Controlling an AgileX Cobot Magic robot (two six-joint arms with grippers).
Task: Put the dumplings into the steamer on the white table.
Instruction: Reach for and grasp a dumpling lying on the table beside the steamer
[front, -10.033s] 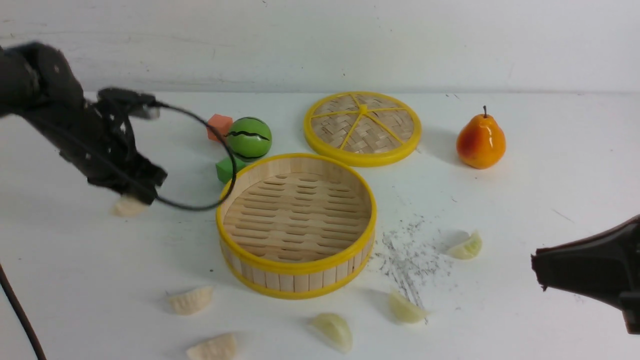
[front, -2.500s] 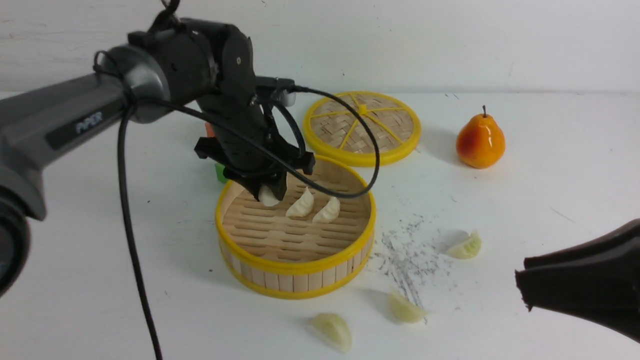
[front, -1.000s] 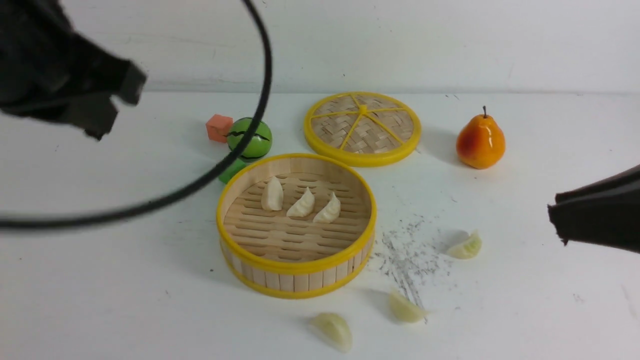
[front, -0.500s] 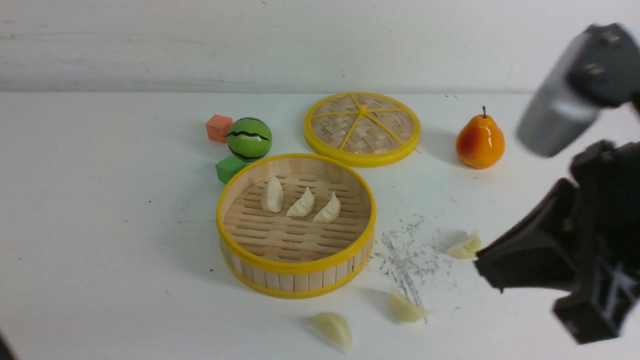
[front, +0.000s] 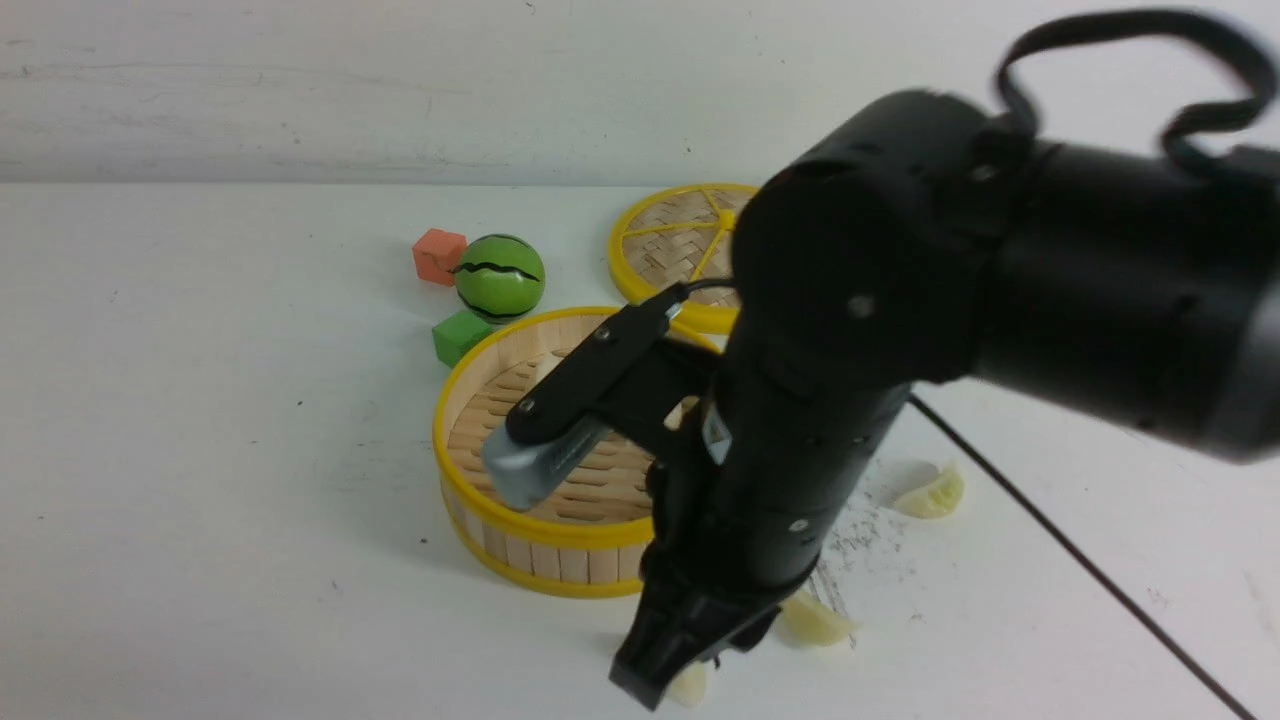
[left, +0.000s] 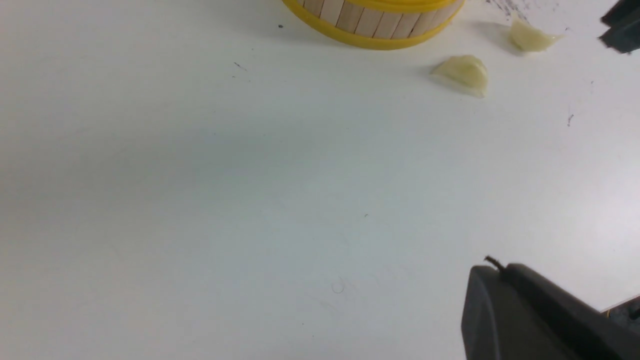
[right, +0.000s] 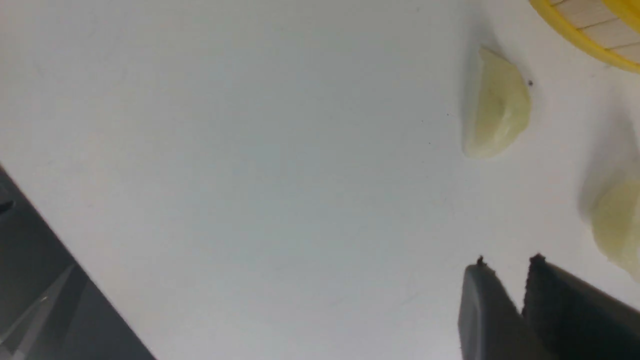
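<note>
Low over the white table (right: 200, 150), toward its near edge, my right gripper (right: 507, 265) holds its jaws parted only a crack, empty. Just ahead lie two pale green dumplings (right: 497, 105), outside the steamer (right: 585, 30). They look light, smooth and probably slippery. I'd pinch across the plump belly, not the thin pleated rim.

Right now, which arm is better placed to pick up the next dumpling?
Right. The right claw hangs close to two yellowish dumplings beside the steamer, holding nothing; the left claw is farther from them.
</note>
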